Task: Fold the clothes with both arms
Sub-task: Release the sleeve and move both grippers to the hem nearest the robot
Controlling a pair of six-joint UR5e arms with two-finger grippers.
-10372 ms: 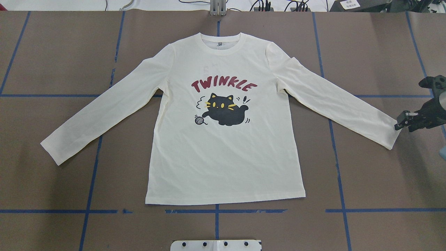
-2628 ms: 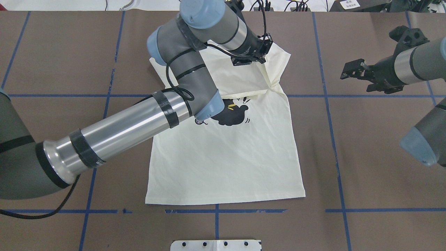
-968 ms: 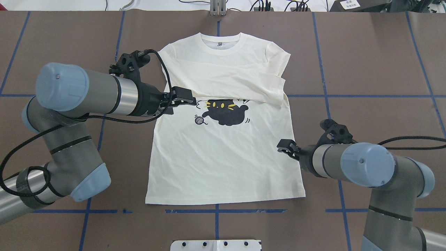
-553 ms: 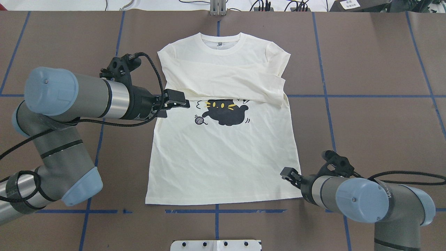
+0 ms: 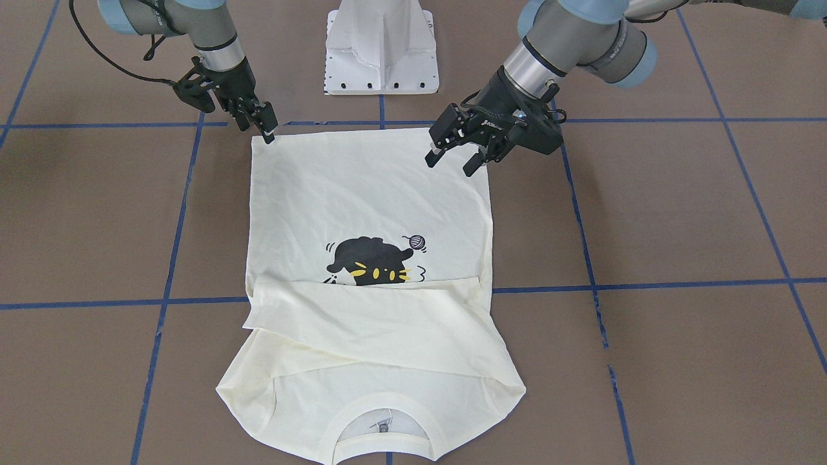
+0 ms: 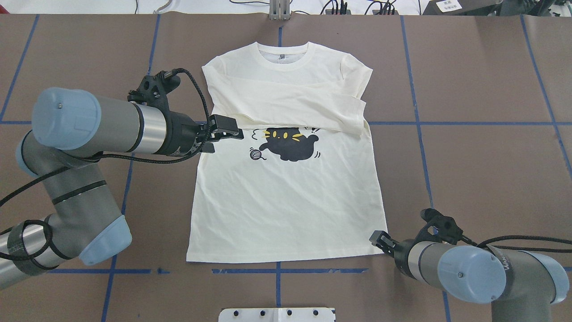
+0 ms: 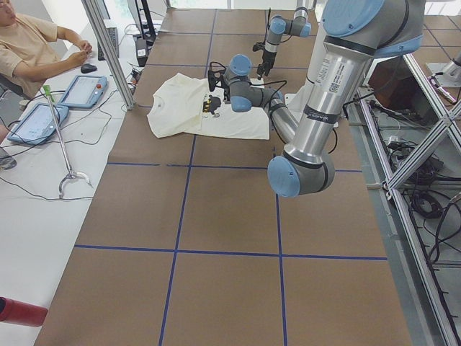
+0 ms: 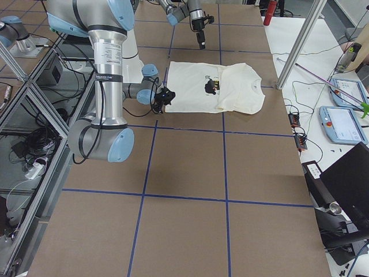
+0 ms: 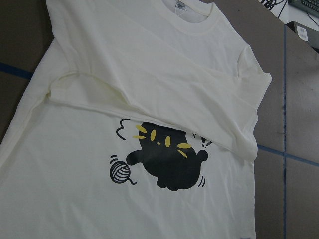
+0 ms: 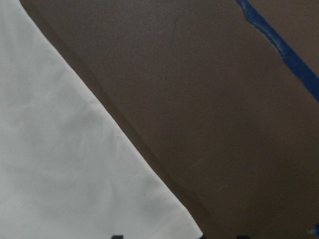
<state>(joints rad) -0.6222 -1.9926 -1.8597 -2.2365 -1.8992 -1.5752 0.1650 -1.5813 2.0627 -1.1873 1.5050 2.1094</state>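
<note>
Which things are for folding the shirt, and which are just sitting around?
For the job: T-shirt, left gripper, right gripper.
Just around: white pedestal, blue tape lines, tablets on the side desk.

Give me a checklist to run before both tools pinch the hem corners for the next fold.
1. Sleeves folded across the chest of the T-shirt: ok.
2. Hem lying flat on the table: ok.
3. Right tool open at its hem corner: ok.
4. Left tool at the other hem corner: not ok; it is open and raised, and in the overhead view it sits beside the sleeve fold.
5. Right tool touching the cloth: cannot tell.
</note>
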